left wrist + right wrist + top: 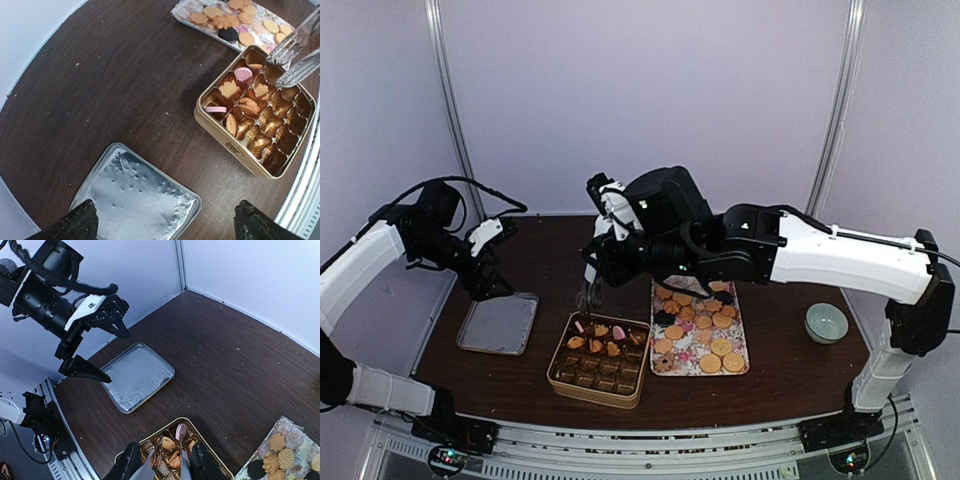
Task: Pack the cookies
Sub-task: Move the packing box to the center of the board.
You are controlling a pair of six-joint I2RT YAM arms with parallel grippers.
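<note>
Several round tan cookies (705, 335), with a few dark ones, lie on a floral sheet (672, 364) right of centre. A gold tin (562, 378) of brown paper cups holds several cookies (243, 75) in its far rows, pink and tan. My right gripper (598, 262) is shut on silver tongs (588, 297), and in the right wrist view it (165, 464) hangs over the tin's far-left corner. The tong tips (292, 55) are apart and look empty. My left gripper (488, 285) is open and empty over a silver lid (498, 323), and the left wrist view shows it (165, 222) too.
A small pale green bowl (826, 322) stands at the right of the dark wood table (550, 260). White walls close the back and sides. The silver lid (135, 200) lies left of the tin (227, 145).
</note>
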